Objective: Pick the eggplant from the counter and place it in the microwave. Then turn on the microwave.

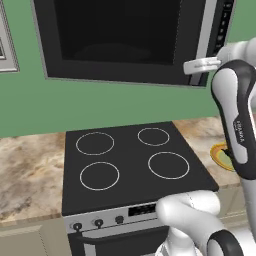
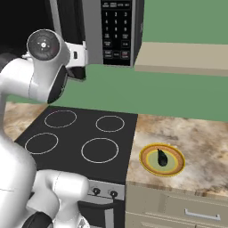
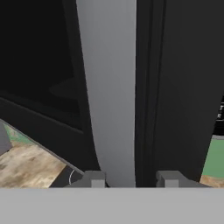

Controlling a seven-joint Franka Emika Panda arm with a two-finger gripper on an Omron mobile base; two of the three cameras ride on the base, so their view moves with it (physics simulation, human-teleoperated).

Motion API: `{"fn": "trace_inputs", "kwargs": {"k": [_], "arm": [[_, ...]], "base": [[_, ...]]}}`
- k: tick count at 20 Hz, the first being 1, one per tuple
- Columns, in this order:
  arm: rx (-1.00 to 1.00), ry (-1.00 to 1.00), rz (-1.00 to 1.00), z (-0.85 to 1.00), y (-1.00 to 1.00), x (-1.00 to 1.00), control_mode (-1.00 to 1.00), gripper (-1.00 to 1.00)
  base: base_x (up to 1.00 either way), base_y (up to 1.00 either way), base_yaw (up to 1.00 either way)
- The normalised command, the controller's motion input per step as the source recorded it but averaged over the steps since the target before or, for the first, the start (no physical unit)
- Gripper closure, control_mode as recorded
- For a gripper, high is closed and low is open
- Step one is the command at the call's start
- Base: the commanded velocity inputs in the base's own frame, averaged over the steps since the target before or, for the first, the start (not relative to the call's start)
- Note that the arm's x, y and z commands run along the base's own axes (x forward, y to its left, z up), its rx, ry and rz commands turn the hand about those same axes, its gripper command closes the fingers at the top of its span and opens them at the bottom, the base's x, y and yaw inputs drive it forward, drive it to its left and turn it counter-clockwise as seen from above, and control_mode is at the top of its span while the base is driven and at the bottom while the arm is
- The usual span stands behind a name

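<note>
The eggplant lay on the yellow-rimmed plate on the tabletop, just right of the black stove top. It was far below the hand and off to its right. Its long axis ran roughly front to back across the plate, the thicker end nearer the robot.

The hand was raised high, up at the microwave, pointing at the silver-grey vertical handle beside the keypad panel. In the hand view the two fingertips stood on either side of that handle's lower part, set fairly narrow. Whether they pressed the handle or only bracketed it could not be told from the pictures.

The arm reached up and forward, its forearm rising steeply and its wrist level with the microwave's lower edge. The microwave's dark door showed closed in the left base view. Judging by this, the door was being dealt with first, and the eggplant was untouched. The coming move would likely call for a long drop down and to the right to reach the plate.
</note>
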Motion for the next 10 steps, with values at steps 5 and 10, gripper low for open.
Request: {"fn": "trace_inputs", "kwargs": {"k": [5, 10], "arm": [[-0.05, -0.02, -0.02, 0.26, 0.29, -0.49, -1.00, 1.00], [-0.07, 0.00, -0.04, 0.25, 0.31, -0.48, -1.00, 1.00]], "base": [[0.00, 0.00, 0.00], [0.00, 0.00, 0.00]]}}
